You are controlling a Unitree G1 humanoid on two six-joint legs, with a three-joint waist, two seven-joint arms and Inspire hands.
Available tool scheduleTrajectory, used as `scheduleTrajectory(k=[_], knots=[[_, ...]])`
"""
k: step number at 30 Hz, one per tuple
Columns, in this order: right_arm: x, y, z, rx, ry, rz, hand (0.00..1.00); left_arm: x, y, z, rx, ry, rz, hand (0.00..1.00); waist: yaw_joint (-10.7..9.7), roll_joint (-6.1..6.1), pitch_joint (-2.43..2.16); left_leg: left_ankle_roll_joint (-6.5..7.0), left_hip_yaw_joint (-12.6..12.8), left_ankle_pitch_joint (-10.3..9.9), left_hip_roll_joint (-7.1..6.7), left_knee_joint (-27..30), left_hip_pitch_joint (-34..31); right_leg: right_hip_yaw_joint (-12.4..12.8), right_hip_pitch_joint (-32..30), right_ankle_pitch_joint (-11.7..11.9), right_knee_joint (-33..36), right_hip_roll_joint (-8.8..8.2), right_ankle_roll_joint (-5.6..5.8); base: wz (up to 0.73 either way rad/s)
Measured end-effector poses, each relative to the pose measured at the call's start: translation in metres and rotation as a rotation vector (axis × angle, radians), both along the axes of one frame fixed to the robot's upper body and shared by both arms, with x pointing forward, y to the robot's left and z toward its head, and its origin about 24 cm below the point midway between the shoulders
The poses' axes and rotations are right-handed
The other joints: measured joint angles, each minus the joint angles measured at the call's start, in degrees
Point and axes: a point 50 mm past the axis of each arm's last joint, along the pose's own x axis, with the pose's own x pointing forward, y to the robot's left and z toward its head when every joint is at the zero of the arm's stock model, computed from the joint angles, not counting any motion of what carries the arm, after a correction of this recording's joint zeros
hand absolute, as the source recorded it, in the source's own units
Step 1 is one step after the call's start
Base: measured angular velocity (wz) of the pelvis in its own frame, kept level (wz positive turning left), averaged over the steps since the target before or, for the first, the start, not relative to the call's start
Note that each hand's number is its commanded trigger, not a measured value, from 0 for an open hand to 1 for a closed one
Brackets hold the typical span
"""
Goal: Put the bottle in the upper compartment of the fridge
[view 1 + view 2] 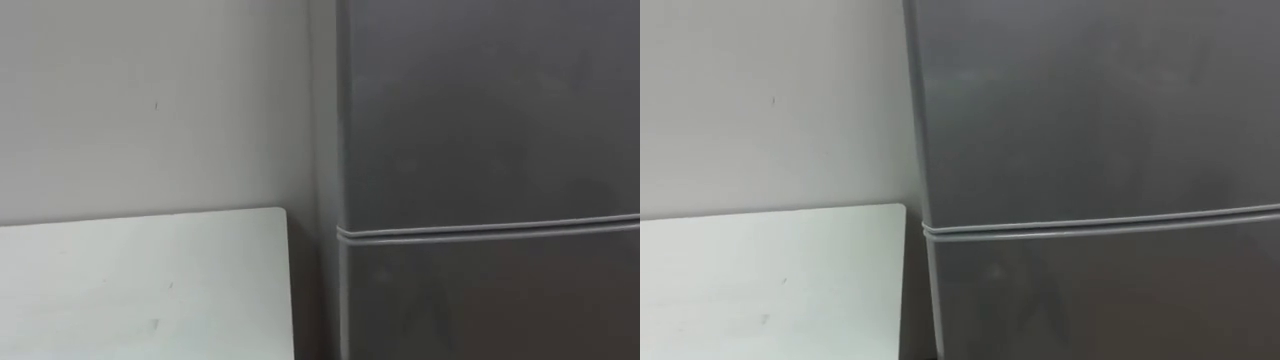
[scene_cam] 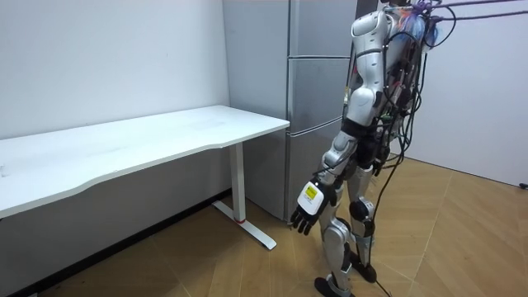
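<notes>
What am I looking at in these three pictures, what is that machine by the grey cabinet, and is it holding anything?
It is a humanoid robot standing on two legs, facing a tall grey fridge with its doors shut. One picture comes from a camera standing in the room. The other two come from the two eyes of a camera on its head, so they show the fridge front close up and a corner of the white table on its left. The table top looks bare. The left robot hand hangs by its side, fingers relaxed, holding nothing.
</notes>
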Motion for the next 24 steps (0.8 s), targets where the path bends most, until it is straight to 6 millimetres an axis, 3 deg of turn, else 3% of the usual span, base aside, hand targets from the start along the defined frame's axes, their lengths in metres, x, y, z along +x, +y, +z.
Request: scheduleTrajectory(k=[24], knots=[[0.0071, 0.0047, -0.0024, 0.105, -0.013, 0.041, 0.00, 0.0067, -0.0073, -0.0062, -0.074, 0.069, -0.033, 0.00, 0.0, -0.14, 0.22, -0.01, -0.6, 0.0, 0.13, 0.0, -0.1, -0.5, 0.2, -0.4, 0.0, 0.18, -0.19, 0.01]])
